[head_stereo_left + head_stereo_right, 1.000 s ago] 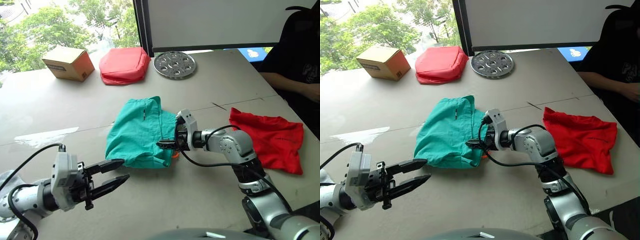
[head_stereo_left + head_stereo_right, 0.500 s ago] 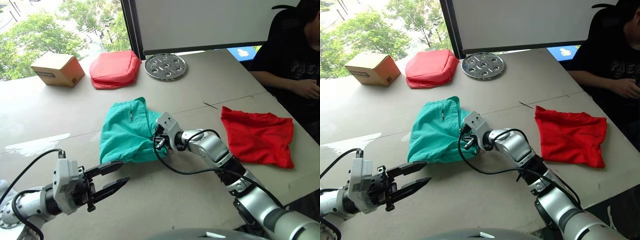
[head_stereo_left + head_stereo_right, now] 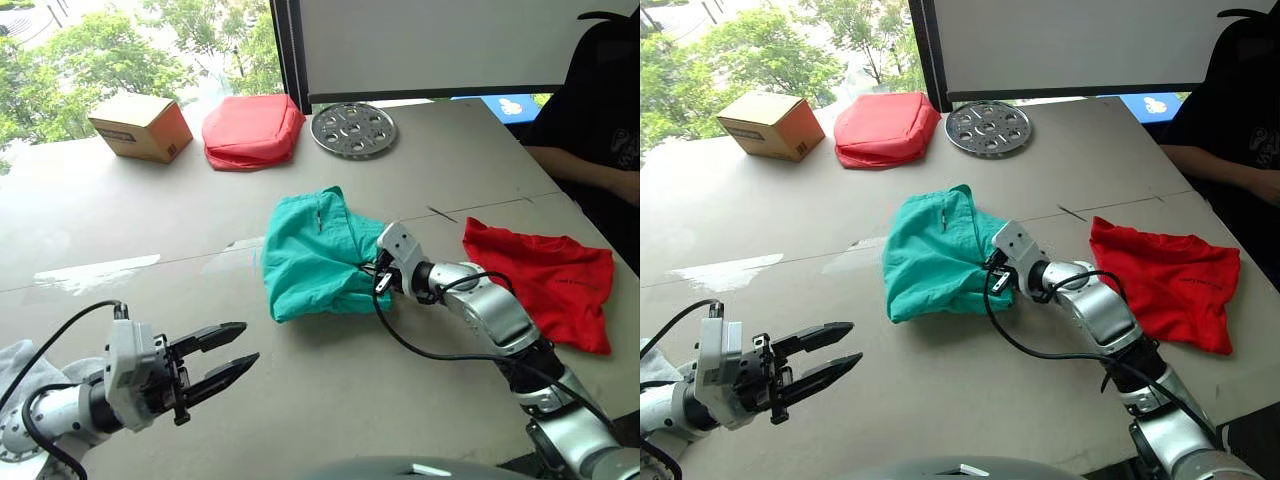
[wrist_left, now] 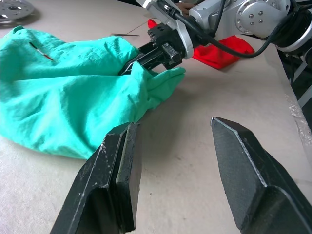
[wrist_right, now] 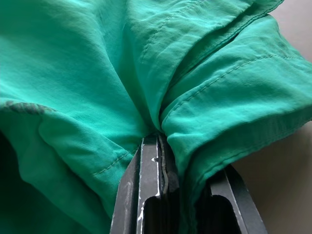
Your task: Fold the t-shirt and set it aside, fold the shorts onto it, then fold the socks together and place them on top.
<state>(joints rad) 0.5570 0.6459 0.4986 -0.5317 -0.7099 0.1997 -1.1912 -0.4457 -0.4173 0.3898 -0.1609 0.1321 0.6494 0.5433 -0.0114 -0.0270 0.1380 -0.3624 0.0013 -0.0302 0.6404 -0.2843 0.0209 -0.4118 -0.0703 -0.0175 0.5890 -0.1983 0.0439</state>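
The shorts (image 3: 315,255) lie bunched near the middle of the table (image 3: 120,225). The right gripper (image 3: 377,280) is at the shorts' right edge, fingers pressed together on a gathered fold of the teal cloth; in the right wrist view the fabric (image 5: 146,73) is pinched between them and bulges out on both sides. The left gripper (image 3: 225,358) hovers over bare table, well to the left of the shorts and nearer the robot, its jaws partly open and holding nothing; the left wrist view looks between its fingers (image 4: 122,165) toward the shorts. The t-shirt (image 3: 545,280) lies flat and folded to the right of the shorts, apart from them, beside the right arm. A grey sock (image 3: 25,365) shows at the table's near left edge, behind the left gripper. Beyond the shorts, along the far edge, stand a box (image 3: 140,125), a red pouch (image 3: 252,130) and a metal disc (image 3: 353,129). A person (image 3: 600,110) sits at the far right.
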